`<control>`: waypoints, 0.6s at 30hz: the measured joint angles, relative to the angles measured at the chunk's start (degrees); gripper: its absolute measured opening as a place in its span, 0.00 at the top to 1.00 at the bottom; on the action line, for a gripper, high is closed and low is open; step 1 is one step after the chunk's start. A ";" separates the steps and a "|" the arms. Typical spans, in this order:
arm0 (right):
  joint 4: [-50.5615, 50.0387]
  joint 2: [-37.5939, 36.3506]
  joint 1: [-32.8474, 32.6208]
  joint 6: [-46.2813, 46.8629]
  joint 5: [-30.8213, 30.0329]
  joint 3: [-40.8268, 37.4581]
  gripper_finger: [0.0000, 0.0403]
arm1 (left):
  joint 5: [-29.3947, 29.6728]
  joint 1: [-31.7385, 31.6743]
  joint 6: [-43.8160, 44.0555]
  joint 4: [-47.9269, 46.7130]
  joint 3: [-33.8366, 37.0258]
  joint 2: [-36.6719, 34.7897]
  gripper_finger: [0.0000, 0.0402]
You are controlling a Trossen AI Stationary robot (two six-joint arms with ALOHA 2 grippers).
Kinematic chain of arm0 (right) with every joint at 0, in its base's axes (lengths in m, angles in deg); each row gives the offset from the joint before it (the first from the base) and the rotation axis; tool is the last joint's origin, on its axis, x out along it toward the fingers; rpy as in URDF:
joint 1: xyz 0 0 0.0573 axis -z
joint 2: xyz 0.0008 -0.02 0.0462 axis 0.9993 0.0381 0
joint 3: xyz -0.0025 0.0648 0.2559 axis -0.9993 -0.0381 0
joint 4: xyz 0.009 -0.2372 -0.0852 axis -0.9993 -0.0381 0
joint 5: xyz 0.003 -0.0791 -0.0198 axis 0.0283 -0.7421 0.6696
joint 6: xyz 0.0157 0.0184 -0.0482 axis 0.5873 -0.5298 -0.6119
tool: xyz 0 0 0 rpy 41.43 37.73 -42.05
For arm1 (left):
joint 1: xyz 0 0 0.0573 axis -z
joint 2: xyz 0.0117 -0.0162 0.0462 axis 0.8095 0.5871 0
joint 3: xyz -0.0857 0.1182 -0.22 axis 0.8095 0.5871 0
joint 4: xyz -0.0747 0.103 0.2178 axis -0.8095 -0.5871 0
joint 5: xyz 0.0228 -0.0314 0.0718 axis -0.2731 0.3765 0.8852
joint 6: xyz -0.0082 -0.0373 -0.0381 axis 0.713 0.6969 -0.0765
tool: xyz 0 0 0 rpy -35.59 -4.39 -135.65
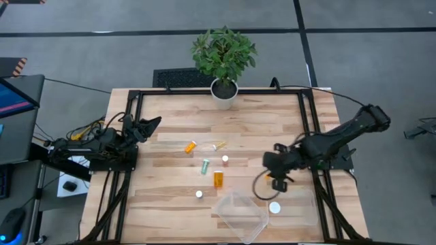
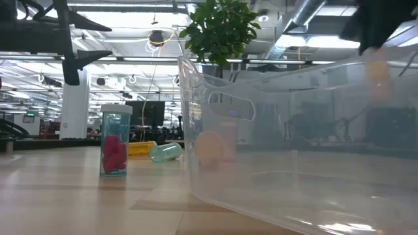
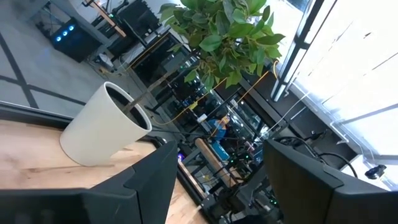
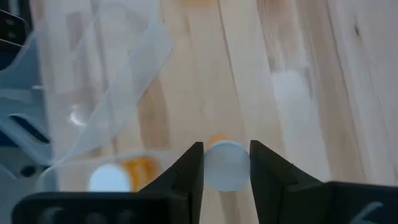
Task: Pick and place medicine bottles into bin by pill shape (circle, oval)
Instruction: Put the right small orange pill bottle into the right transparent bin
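Clamped between the right tool's fingers, a white-capped bottle hangs beside the clear bin; left tool open.

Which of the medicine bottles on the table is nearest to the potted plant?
The clear yellowish bottle, lying on its side beside the small orange bottle. It is nearest the potted plant; the other bottles sit farther toward the clear bin.
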 joint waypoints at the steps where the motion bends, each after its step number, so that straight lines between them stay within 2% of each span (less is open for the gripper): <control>1: -0.87 -1.17 -1.47 2.50 -0.74 0.00 0.72 | 0.00 0.00 0.00 0.04 0.00 0.00 0.43; 8: -4.68 -4.67 -11.93 16.33 -3.84 0.00 0.72 | 0.02 0.00 0.03 0.12 0.00 -0.01 0.43; 18: -4.97 0.82 -21.91 24.58 -4.92 0.00 0.72 | 1.62 0.01 0.77 0.26 0.00 -0.02 0.43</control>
